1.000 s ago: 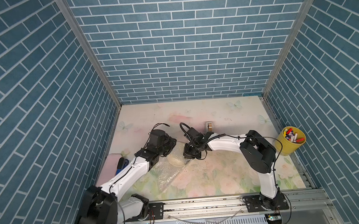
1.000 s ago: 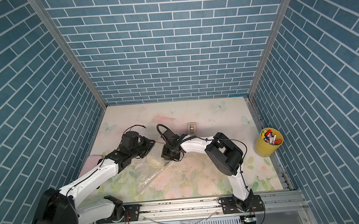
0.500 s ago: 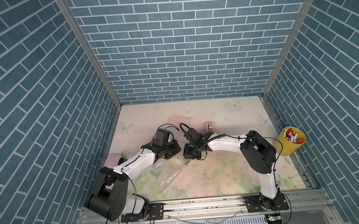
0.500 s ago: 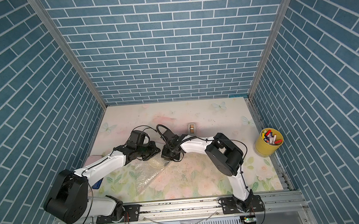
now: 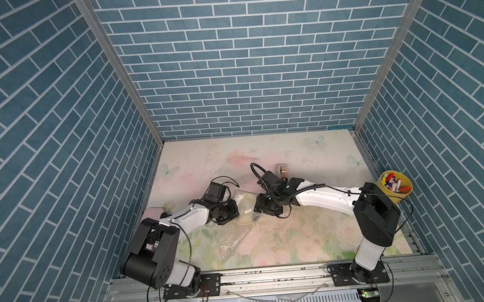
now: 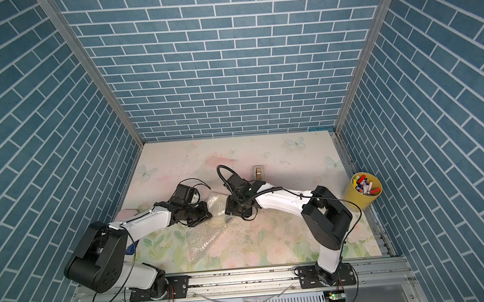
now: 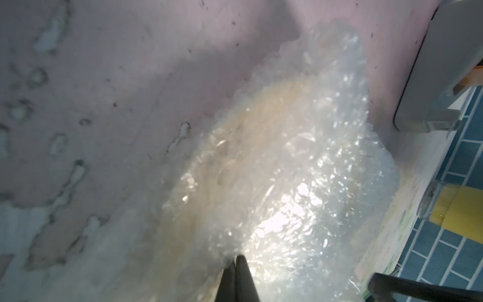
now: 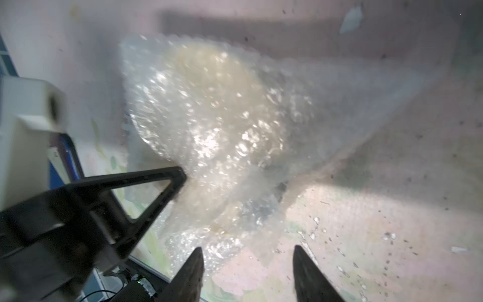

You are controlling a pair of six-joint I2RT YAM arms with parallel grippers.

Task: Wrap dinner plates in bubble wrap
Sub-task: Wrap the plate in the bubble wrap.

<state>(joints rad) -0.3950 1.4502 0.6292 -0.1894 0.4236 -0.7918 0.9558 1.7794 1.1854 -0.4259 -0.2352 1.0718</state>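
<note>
The cream-yellow dinner plate (image 7: 261,125) (image 8: 209,78) lies on the floral mat, folded inside the clear bubble wrap (image 5: 232,234) (image 6: 203,236). A loose tail of the wrap runs toward the front edge in both top views. My left gripper (image 7: 236,257) (image 5: 233,213) is shut, pinching a fold of the wrap at the plate's left side. My right gripper (image 8: 248,251) (image 5: 257,214) hovers at the plate's right side, open. Only the wrap's edge and bare mat lie between its fingers. In the right wrist view the left gripper's black finger (image 8: 156,188) presses against the bundle.
A yellow cup of markers (image 5: 395,187) (image 6: 361,193) stands at the right wall. A tape roll (image 5: 281,170) (image 6: 258,172) stands just behind the right wrist. A pink object (image 5: 152,213) lies by the left wall under the left arm. Brick walls close three sides.
The right gripper has opened and let go of the wrap. The left arm has swung in toward the plate, and its jaws have closed on the wrap.
</note>
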